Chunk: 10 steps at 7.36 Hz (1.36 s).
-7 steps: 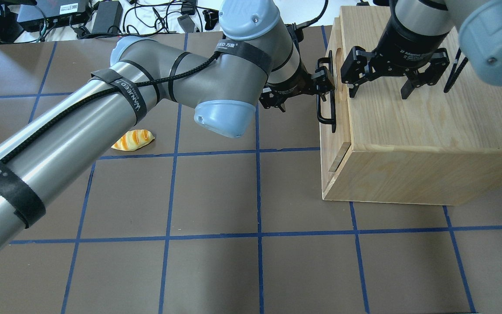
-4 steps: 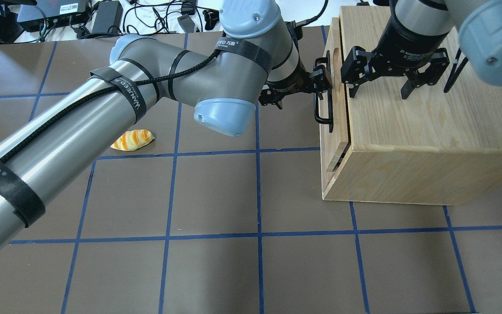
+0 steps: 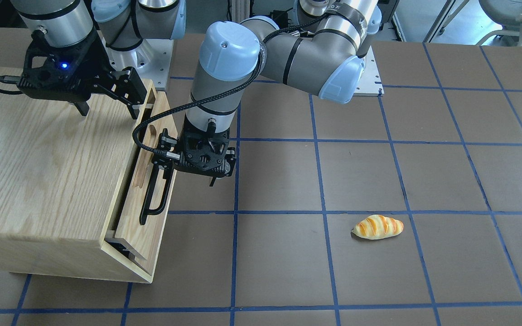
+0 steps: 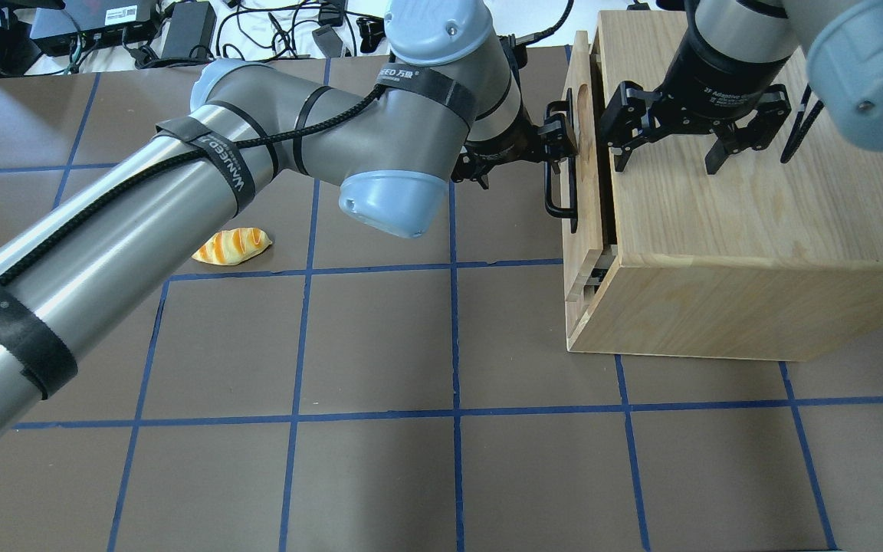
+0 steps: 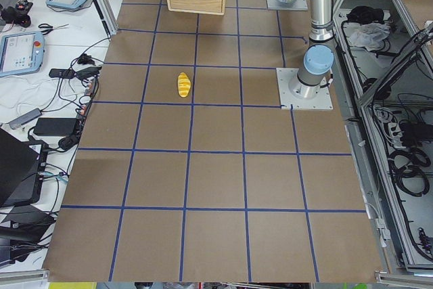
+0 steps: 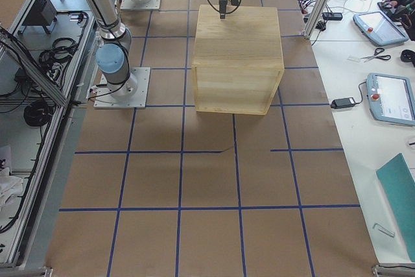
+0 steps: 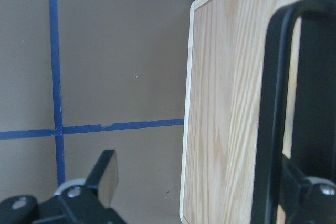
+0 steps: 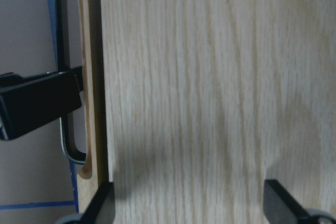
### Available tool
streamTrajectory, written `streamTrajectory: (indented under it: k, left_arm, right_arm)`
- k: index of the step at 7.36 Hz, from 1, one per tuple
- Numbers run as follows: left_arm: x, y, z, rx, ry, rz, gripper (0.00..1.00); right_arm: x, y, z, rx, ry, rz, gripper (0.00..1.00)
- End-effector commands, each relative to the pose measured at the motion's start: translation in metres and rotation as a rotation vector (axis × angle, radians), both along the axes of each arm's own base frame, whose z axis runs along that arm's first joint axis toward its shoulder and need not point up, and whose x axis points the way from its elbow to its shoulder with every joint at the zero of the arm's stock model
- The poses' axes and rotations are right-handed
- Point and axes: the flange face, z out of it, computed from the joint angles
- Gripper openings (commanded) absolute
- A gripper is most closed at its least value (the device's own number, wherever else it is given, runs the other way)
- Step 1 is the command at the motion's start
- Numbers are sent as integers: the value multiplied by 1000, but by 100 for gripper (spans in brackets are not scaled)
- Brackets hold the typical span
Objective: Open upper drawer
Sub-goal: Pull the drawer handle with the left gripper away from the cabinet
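The upper drawer point(image 4: 584, 92) stands pulled a little out of the oak cabinet point(image 4: 717, 230), with a dark gap behind its front panel point(image 3: 152, 217). Its black bar handle point(image 4: 560, 192) also shows in the front view point(image 3: 154, 194) and the left wrist view point(image 7: 273, 103). My left gripper point(image 4: 522, 159) is open, pointing down, with one finger point(image 8: 37, 106) hooked behind the handle and the other finger point(image 7: 102, 174) out over the table. My right gripper point(image 4: 667, 162) is open, fingertips on the cabinet top point(image 8: 210, 103) near its front edge.
A striped bread roll point(image 4: 231, 245) lies on the brown mat left of the cabinet, also in the front view point(image 3: 377, 227). Cables and power bricks point(image 4: 181, 27) lie beyond the table's far edge. The handle-less lower panel point(image 4: 576, 307) stays closed.
The drawer front has slid out leftward from the cabinet, widening the gap. My left gripper moved left with the handle. The right gripper has not moved.
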Motion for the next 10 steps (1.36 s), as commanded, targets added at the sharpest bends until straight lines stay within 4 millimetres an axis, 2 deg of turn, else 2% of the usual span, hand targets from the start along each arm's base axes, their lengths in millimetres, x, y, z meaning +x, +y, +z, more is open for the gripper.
streamTrajectory:
  k: [1,3,5,8,10]
  left_arm:
    - [5,-2,4,-10,-4,-3,100]
    - [11,-7,12,-27,-4,-14,100]
    - [18,-12,11,-18,-9,-3,100]
    - [44,-27,17,-30,-18,2,100]
    - [50,-30,14,-38,-48,-9,100]
  right_arm:
    - [0,0,0,0,1,0,100]
    - [-1,0,0,0,1,-2,100]
    - [0,0,0,0,-1,0,100]
    - [0,0,0,0,-1,0,100]
    - [0,0,0,0,1,0,100]
